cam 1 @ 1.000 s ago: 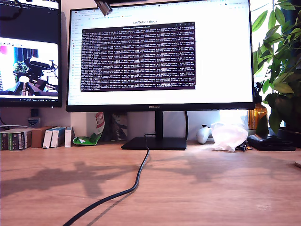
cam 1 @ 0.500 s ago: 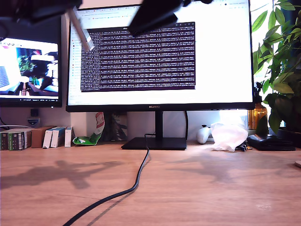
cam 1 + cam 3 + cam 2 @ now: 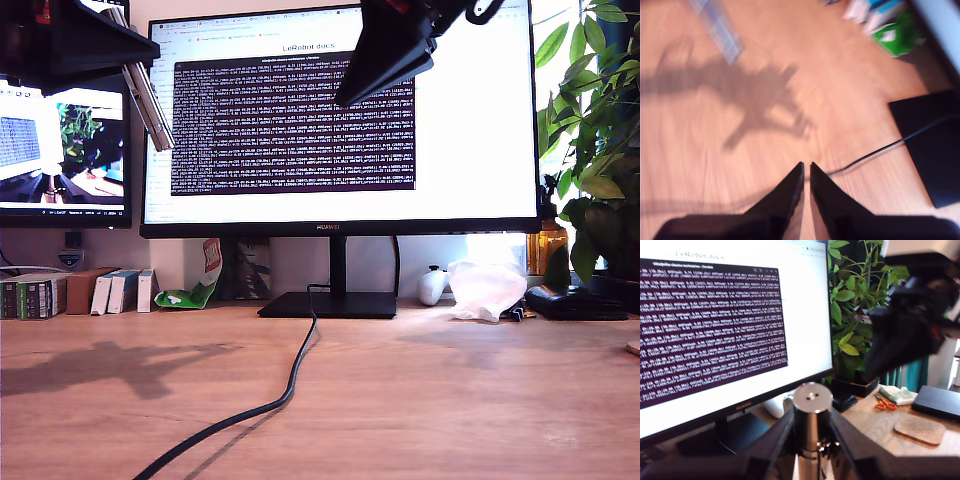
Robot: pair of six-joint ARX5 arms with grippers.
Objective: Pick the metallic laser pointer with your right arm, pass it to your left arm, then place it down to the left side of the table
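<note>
Pick-up done, hand-off looks done too, I judge. My first gripper (image 3: 810, 440) holds metallic laser pointer (image 3: 812, 412), fingers tight on both its sides, flat round end poking out. Pointer high in air above tabletop (image 3: 420, 400), toward exterior view's left, touching nothing else. My second gripper (image 3: 805, 172) empty, fingers almost together, pointing down at tabletop. Left to do: lower pointer, set it on tabletop, let go.

Count: one pointer, two grippers, one black cable (image 3: 285, 385).
</note>
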